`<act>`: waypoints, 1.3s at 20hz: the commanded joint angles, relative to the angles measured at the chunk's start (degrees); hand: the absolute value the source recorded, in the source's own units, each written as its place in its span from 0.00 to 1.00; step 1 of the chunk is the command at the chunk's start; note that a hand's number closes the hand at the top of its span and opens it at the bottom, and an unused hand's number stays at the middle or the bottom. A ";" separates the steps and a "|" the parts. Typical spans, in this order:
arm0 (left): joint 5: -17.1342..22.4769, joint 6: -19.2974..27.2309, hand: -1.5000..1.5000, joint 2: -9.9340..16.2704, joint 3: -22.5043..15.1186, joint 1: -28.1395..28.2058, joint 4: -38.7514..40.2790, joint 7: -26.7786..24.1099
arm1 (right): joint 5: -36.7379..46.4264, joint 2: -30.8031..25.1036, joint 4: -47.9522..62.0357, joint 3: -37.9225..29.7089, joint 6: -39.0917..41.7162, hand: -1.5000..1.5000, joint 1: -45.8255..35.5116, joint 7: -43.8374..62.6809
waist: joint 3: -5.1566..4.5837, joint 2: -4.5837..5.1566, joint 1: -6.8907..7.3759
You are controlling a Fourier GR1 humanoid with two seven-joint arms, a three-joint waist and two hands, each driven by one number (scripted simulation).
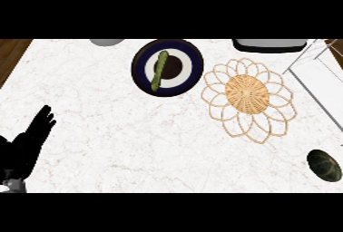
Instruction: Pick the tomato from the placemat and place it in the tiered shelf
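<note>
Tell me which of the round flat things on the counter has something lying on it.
The dark blue plate: a green vegetable lies across it. The woven placemat to its right is bare.

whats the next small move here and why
Probably hold off and locate the tomato first. The woven placemat lies bare with no tomato in view; only a green vegetable sits on the dark plate. The left hand rests open at the left edge, the right hand is out of view, and the white shelf stands at the right.
</note>
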 commanded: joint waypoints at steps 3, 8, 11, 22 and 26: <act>-0.37 0.70 0.50 -0.54 -0.06 -1.16 -0.55 2.14 | -2.79 -3.66 7.13 -5.12 -9.72 1.00 3.10 -1.37 | 0.04 0.13 0.09; -0.76 1.08 0.50 -1.21 -0.84 -0.64 -4.10 3.98 | -4.82 -4.75 10.68 -7.05 -15.88 1.00 6.08 -2.08 | 0.06 0.07 0.28; -1.66 2.49 0.50 -3.16 -0.82 -0.57 -0.85 0.36 | -5.44 -4.58 7.51 -10.20 -19.45 1.00 10.32 0.22 | 0.06 0.06 -0.27; -3.04 0.57 0.50 -2.42 -0.50 -0.20 1.52 -1.27 | -11.51 -8.75 12.97 -8.23 -21.62 0.00 12.57 -3.79 | 0.00 0.02 -0.23; -0.91 -1.26 0.50 -0.76 0.80 -0.69 -1.22 1.30 | -13.62 -9.12 14.99 -8.83 -26.01 0.00 9.23 -3.10 | 0.02 0.05 0.20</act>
